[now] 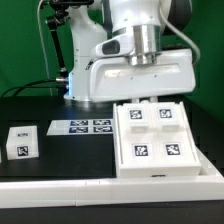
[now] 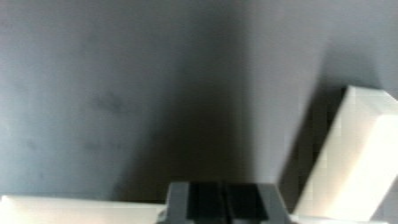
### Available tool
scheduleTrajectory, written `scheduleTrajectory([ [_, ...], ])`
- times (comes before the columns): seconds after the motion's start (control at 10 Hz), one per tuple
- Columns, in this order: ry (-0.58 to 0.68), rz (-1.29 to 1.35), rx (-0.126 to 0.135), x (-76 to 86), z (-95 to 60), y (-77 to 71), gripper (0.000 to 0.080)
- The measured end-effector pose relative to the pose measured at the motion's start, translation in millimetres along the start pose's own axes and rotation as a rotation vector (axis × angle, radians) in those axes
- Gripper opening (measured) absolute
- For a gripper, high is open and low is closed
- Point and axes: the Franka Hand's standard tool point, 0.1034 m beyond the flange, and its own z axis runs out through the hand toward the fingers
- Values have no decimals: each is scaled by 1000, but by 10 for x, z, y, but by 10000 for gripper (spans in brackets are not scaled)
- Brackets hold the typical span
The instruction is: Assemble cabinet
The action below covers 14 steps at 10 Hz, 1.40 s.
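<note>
The white cabinet body (image 1: 160,140) is tilted up at the exterior view's right, with several black-and-white tags on its top faces. A small white cabinet piece (image 1: 20,143) with two tags stands apart at the exterior view's left. My gripper (image 1: 148,98) hangs just over the far edge of the cabinet body; its fingertips are mostly hidden behind the body. In the wrist view the gripper (image 2: 226,205) shows its two dark fingers pressed together with nothing between them. A white cabinet edge (image 2: 347,150) runs beside them, and another white edge (image 2: 71,210) lies close by.
The marker board (image 1: 82,126) lies flat on the black table between the small piece and the cabinet body. The white robot base (image 1: 75,88) stands behind it. A white rail (image 1: 60,186) runs along the table's near edge.
</note>
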Motion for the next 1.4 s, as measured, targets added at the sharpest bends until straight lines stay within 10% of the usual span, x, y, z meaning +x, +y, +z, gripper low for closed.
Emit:
scheduleTrajectory([
  [0.6, -111, -8, 43, 349, -440, 11, 2],
  [1.4, -132, -6, 52, 388, -523, 17, 2],
])
